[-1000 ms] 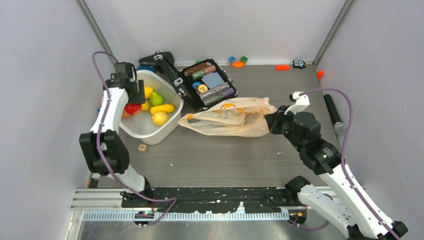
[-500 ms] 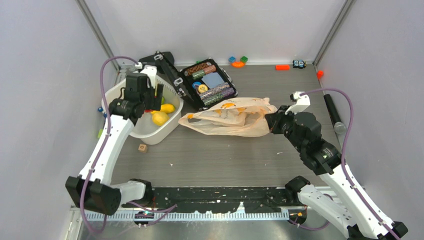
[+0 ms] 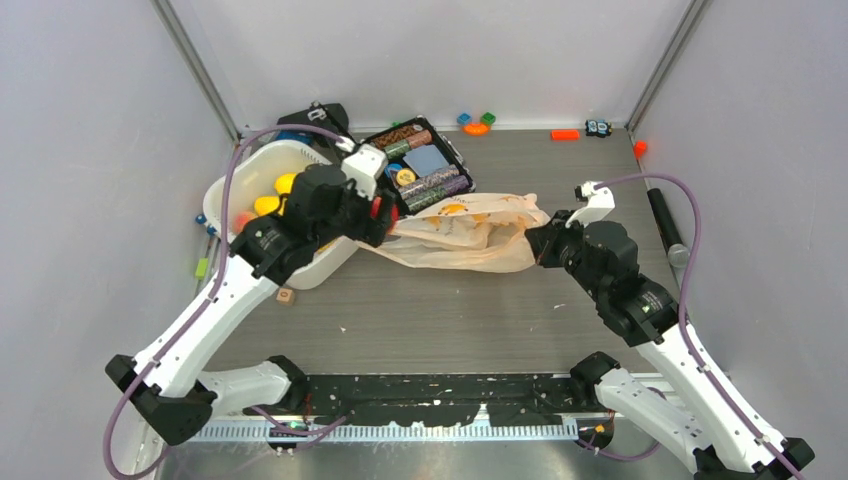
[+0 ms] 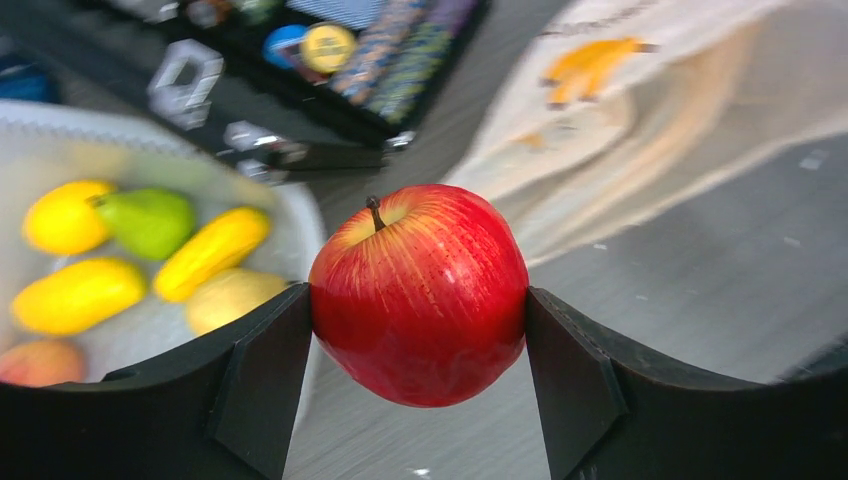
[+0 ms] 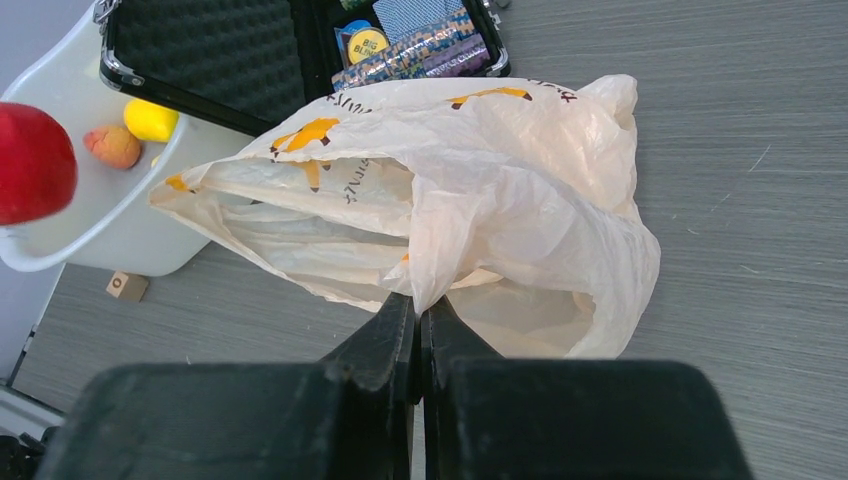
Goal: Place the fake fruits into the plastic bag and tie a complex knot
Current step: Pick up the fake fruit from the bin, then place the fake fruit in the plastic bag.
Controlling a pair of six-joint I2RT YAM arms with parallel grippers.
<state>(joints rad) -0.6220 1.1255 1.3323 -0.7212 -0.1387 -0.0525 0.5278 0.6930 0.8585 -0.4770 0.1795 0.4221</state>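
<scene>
We see the left gripper [image 4: 420, 345] clamped on the red apple [image 4: 420, 290], one finger on each side. The apple is off the table [image 3: 450, 315], just past the rim of the white tub [image 3: 305, 268] and near the left end of the plastic bag [image 3: 465, 240]. The right gripper [image 5: 415, 335] is closed tight, pinching a fold of the bag's film at its right end. The bag lies crumpled on the table; its mouth is open. The other fake fruits are in the tub: green pear [image 4: 148, 222], several yellow fruits [image 4: 75, 295], and a small orange fruit [image 5: 112, 145]. An open black case [image 3: 420, 165] with chips sits right behind the bag. A small wooden block [image 3: 285, 295] lies on the table just in front of the tub.
</scene>
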